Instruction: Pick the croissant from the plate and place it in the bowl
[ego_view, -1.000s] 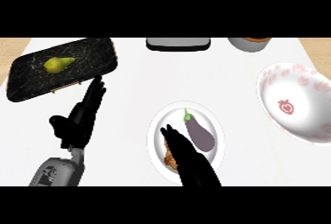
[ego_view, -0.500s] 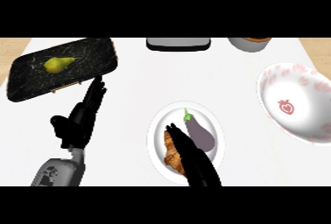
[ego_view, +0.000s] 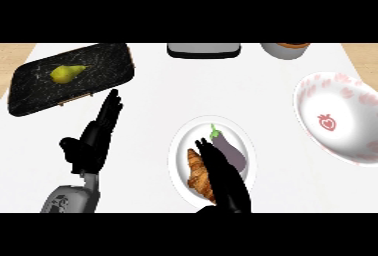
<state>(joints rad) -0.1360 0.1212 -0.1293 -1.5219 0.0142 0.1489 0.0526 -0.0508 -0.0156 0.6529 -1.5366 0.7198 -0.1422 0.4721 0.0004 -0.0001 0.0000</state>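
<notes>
**One croissant on the plate, a hand lying next to it**

There is one white plate (ego_view: 193, 132) in the lower middle of the frame. Two foods lie on it. One is a brown croissant (ego_view: 197, 172) on the left side of the plate. The other is a purple eggplant (ego_view: 231, 152) on the right side, with its green stem pointing up.

There are two black hands. The right hand (ego_view: 229, 187) comes in from the bottom edge and lies over the plate, between the two foods. Its fingers (ego_view: 212, 156) are stretched out straight along the croissant's right side, not wrapped round it. The left hand (ego_view: 94, 141) is at the lower left, off the plate, with flat, straight fingers pointing up. It holds nothing.

There is one big white bowl (ego_view: 347, 100) at the right edge, with a red strawberry picture inside. There is no food in it.

One black tray (ego_view: 37, 92) sits at the upper left with one yellow pear (ego_view: 66, 73) on it.
</notes>
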